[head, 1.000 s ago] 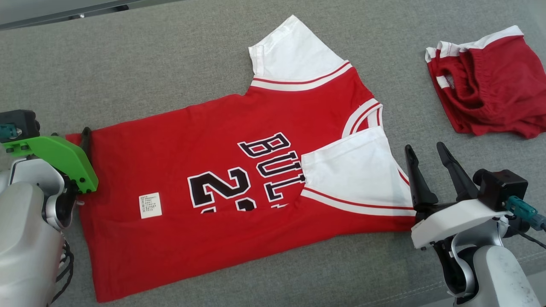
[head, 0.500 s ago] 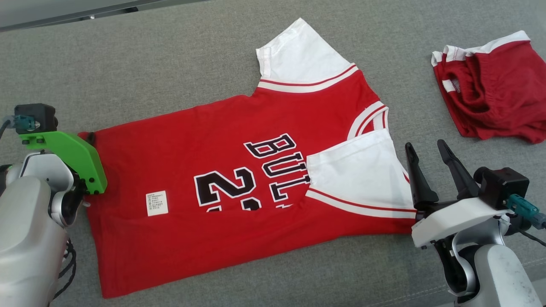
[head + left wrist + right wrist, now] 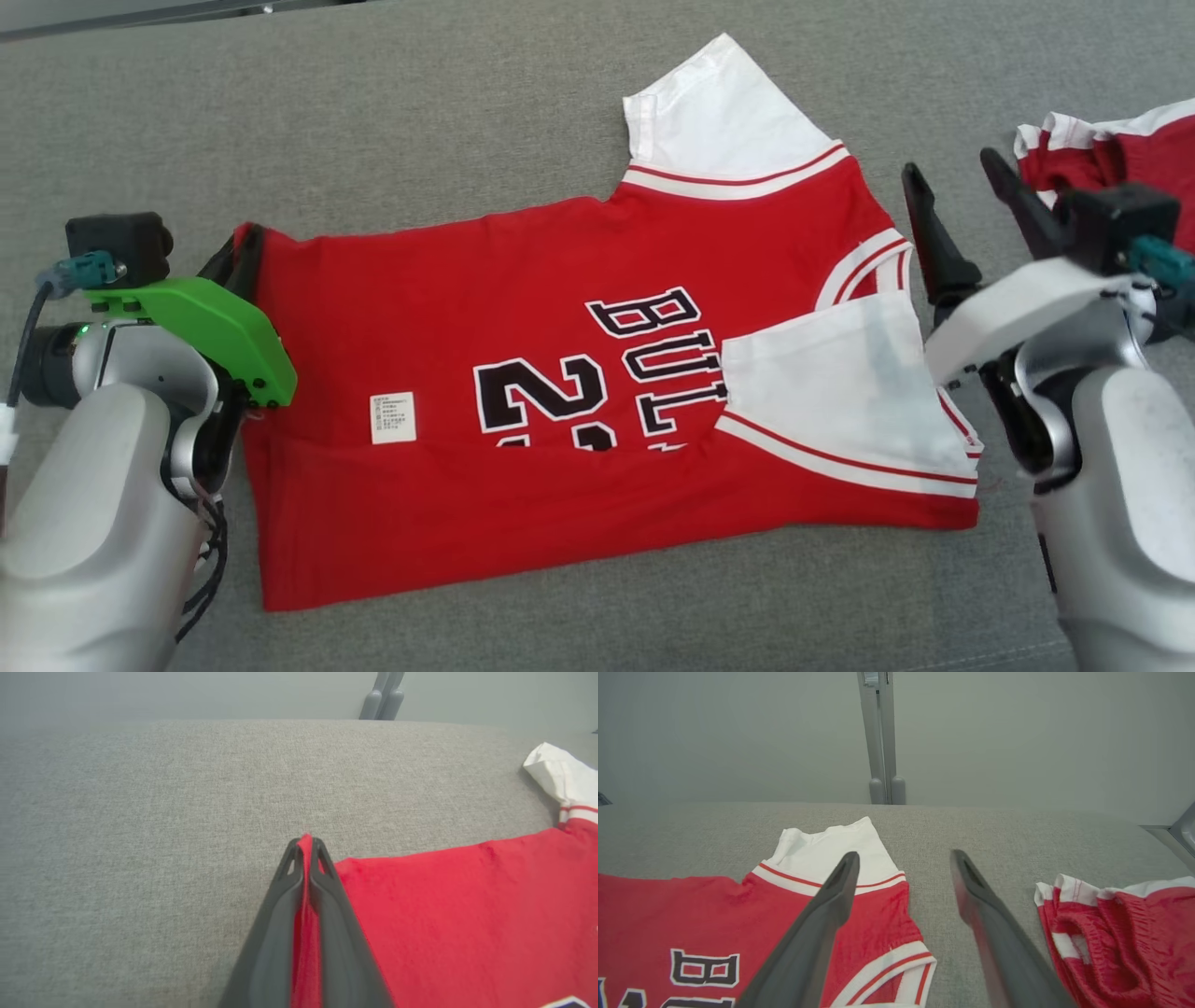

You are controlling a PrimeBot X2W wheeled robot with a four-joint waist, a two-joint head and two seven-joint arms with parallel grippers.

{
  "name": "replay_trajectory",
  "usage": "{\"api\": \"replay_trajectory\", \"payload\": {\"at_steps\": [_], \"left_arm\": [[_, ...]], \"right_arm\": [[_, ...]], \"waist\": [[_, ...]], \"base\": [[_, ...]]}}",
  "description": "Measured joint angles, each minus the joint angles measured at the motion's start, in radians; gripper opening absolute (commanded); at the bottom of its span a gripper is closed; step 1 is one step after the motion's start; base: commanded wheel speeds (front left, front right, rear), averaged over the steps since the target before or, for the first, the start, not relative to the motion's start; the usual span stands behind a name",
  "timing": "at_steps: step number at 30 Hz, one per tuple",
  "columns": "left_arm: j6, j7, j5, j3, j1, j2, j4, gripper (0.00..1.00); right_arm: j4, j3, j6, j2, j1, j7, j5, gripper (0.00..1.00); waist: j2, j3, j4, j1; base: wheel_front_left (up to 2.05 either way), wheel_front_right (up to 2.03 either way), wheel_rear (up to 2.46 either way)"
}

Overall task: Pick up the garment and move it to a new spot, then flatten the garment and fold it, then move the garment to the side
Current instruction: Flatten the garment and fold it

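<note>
The garment point(image 3: 523, 280) is a red jersey with white sleeves and black lettering. It lies spread on the grey fabric surface, with its near side folded over the print and one sleeve laid across the chest. My left gripper point(image 3: 245, 254) is at the far left hem corner. In the left wrist view that gripper point(image 3: 306, 842) is shut on a strip of the garment point(image 3: 467, 914). My right gripper point(image 3: 950, 168) stands open just right of the collar, above the surface. In the right wrist view this gripper point(image 3: 904, 856) has one finger over the garment point(image 3: 691, 905) and holds nothing.
Crumpled red shorts point(image 3: 1120, 140) with white trim lie at the far right, close to my right gripper, and they show as red shorts point(image 3: 1120, 933) in the right wrist view. The grey surface point(image 3: 420, 112) stretches bare behind and left of the jersey.
My left gripper has shut on the hem corner. My right gripper has moved forward to beside the collar, still open. The head camera has shifted, sliding the scene rightward.
</note>
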Motion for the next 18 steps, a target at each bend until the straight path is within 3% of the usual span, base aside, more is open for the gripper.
{"api": "replay_trajectory", "payload": {"at_steps": [10,18], "left_arm": [[0.035,-0.091,0.017,-0.015,0.064,-0.041,-0.178,0.00],[0.038,-0.117,0.023,-0.042,0.046,-0.094,-0.200,0.00]], "right_arm": [[0.258,0.074,0.000,-0.095,-0.344,0.169,0.042,1.00],[0.518,0.093,0.000,-0.139,-0.558,0.237,0.011,1.00]], "waist": [[0.0000,0.027,0.104,0.0000],[0.0000,0.078,0.183,0.0000]], "base": [[0.00,0.00,0.00],[0.00,0.00,0.00]]}}
